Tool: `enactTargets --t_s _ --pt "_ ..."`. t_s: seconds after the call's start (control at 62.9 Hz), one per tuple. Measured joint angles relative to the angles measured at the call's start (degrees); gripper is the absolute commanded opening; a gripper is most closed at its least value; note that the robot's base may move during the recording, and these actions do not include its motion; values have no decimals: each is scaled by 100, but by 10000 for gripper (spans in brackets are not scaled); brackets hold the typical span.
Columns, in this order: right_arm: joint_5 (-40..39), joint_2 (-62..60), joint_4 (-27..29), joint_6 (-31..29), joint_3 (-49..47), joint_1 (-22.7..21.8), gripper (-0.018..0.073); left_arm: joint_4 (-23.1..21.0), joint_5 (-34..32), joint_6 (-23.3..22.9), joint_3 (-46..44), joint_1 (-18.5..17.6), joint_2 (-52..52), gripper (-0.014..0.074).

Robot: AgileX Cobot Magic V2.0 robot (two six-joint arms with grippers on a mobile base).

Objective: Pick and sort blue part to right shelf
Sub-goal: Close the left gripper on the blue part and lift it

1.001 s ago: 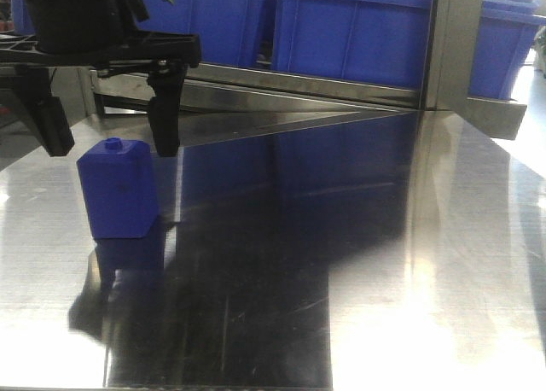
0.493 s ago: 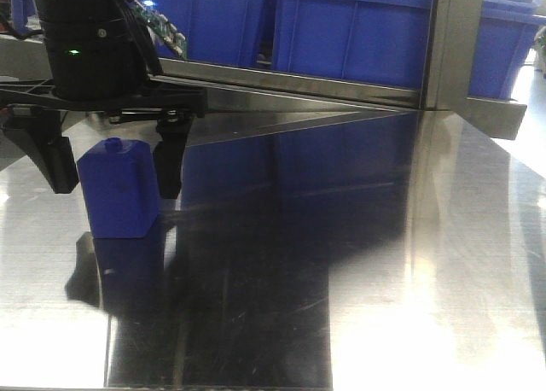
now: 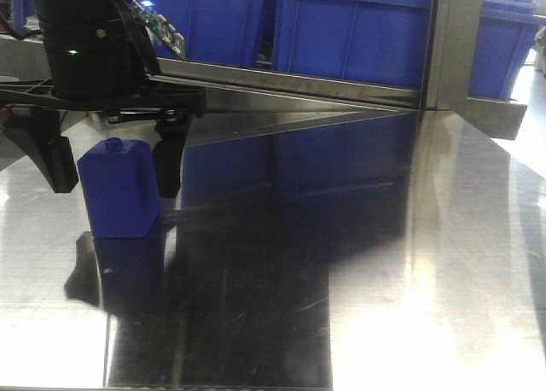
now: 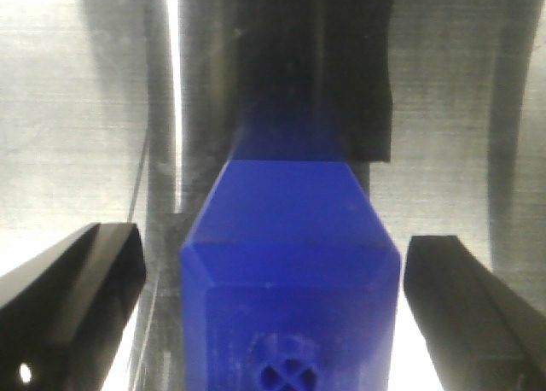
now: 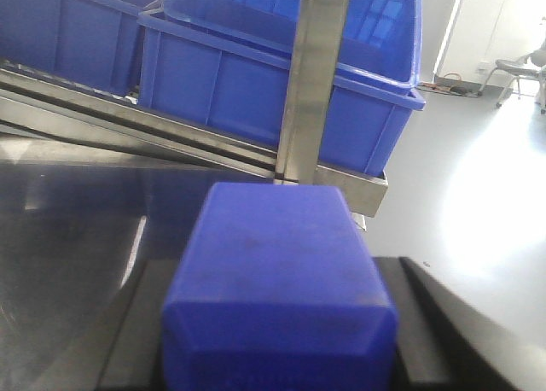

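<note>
The left gripper (image 3: pixel 116 189) is spread wide around the blue part (image 3: pixel 119 199), which stands upright on the steel table (image 3: pixel 367 263) near its left edge. One finger is on each side and neither is pressing on it yet. The worry is how unevenly it sits in that gap. In the left wrist view the finger nearer the table's middle (image 3: pixel 168 165) is almost touching the plastic, while the outer finger (image 3: pixel 55 160) has clear daylight beside it. If the jaws close like that, the near finger probably meets the block first and shoves it across that slick, mirror-like steel. It could then twist or tip before the other finger arrives. The fingertips also reach only about halfway down the body. A pinch that lands near the sloped shoulders could squeeze the part downward and out, or leave it hanging crooked for the carry. The right gripper (image 5: pixel 281 357) looks to be clamped on a squat blue block (image 5: pixel 277 271) of its own. The block fills the lower middle of that camera's view, so I can't be sure how firm the hold is. With that hand occupied, it could not catch a slip. The blue bins (image 3: pixel 358 32) and the metal upright (image 3: pixel 452 41) stand along the back, where a crooked load could clip them.
</note>
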Motion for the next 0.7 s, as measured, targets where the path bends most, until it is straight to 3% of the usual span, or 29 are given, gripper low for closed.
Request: enactTargets --t_s 0.318,0.699 --pt "0 0 0 0 0 0 398 -61 -13 0 0 0 0 406" --pt "0 0 0 0 0 0 398 -61 -22 0 0 0 0 320"
